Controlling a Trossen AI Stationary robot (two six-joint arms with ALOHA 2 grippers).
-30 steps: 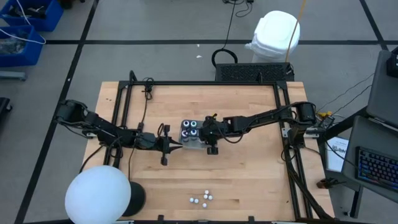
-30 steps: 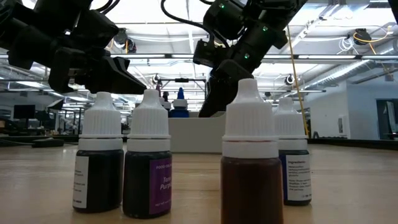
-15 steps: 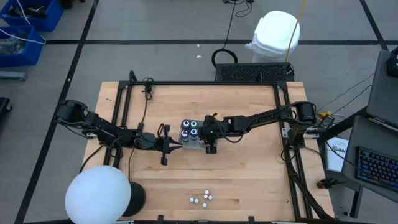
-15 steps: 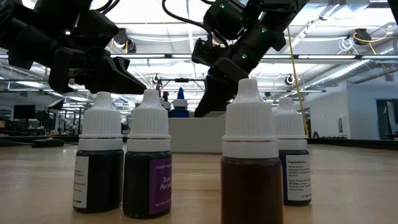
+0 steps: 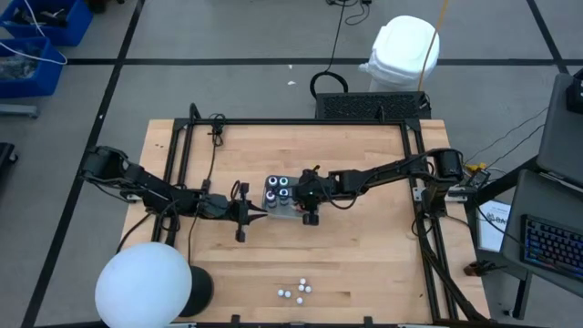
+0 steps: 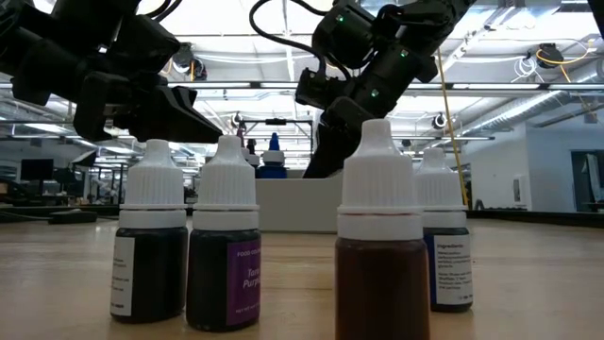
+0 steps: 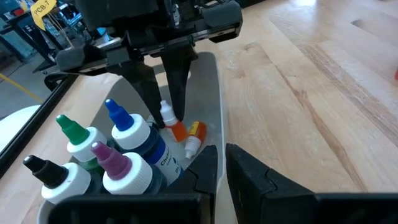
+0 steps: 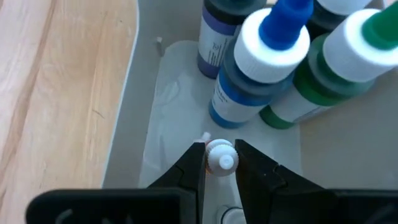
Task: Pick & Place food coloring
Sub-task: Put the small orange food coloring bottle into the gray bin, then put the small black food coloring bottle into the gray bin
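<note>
Four food coloring bottles (image 5: pixel 293 290) with white caps stand on their bases near the table's near edge, large in the low view (image 6: pixel 225 241). A white tray (image 5: pixel 273 211) at mid-table holds several larger dropper bottles (image 7: pixel 124 134). My right gripper (image 8: pixel 221 163) reaches down into the tray, shut on a small orange bottle. A second small orange bottle (image 7: pixel 194 135) lies on its side on the tray floor. My left gripper (image 7: pixel 221 165) is at the tray's near-left corner, fingers nearly together at the tray's rim. My right gripper pinches the small orange bottle at its white cap and neck (image 8: pixel 220 155) between the two fingertips, coming from above and pointing down. The bottle stays roughly upright, cap toward the wrist, its orange body (image 7: pixel 177 130) low over the tray floor; whether it rests there, I cannot tell. My left gripper has one finger (image 7: pixel 204 163) inside the tray wall (image 7: pixel 216 124) and one outside, level from the table's left.
A large white globe lamp (image 5: pixel 144 286) stands at the table's near-left corner. A dark metal frame (image 5: pixel 301 121) runs along the table's far and side edges. Bare wood (image 5: pixel 364 255) lies between the tray and the four small bottles.
My right arm's wrist has shifted slightly above the tray, first toward the left, then back and a little up, its gripper staying shut on the small orange bottle. The left arm and the four bottles have kept still.
</note>
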